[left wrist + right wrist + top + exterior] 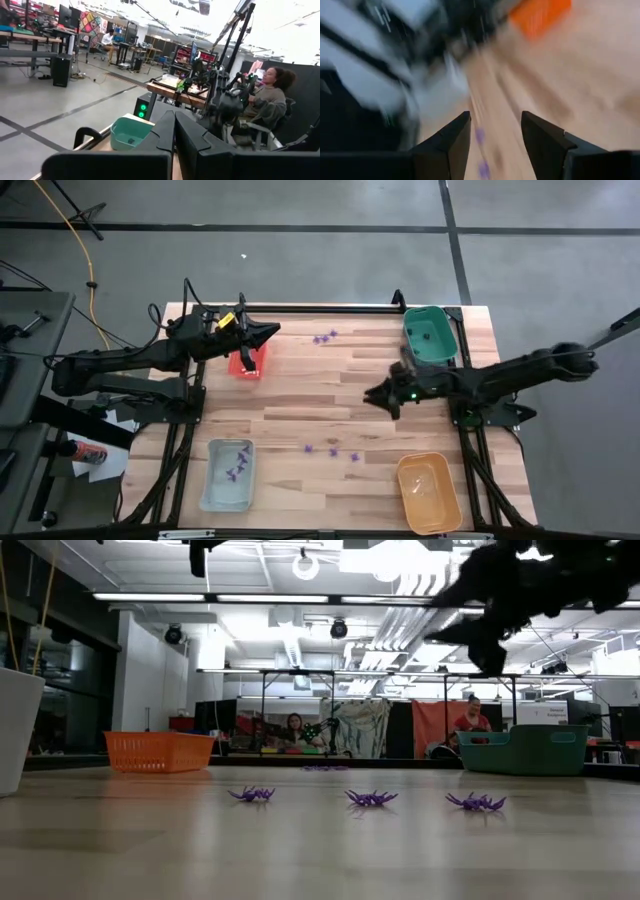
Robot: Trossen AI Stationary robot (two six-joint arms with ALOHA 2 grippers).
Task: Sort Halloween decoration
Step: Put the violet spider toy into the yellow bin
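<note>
Over mid-surface, the right tool (372, 393), fingers apart, is best lowered squarely over one purple spider (333, 450); the left tool (272, 331) is shut.

Four trays sit on the surface (300, 395): one red tray (249, 362), one green tray (430, 332), one pale blue tray (228, 475) and one orange tray (429, 492). Loose purple pieces on the bare wood number about six, three near the far edge (324, 336) and about three nearer the middle (332, 450), and roughly four more lie in the pale blue tray. Two arms reach over it, each with one end effector: left end effector (270, 331), right end effector (370, 394).
</note>
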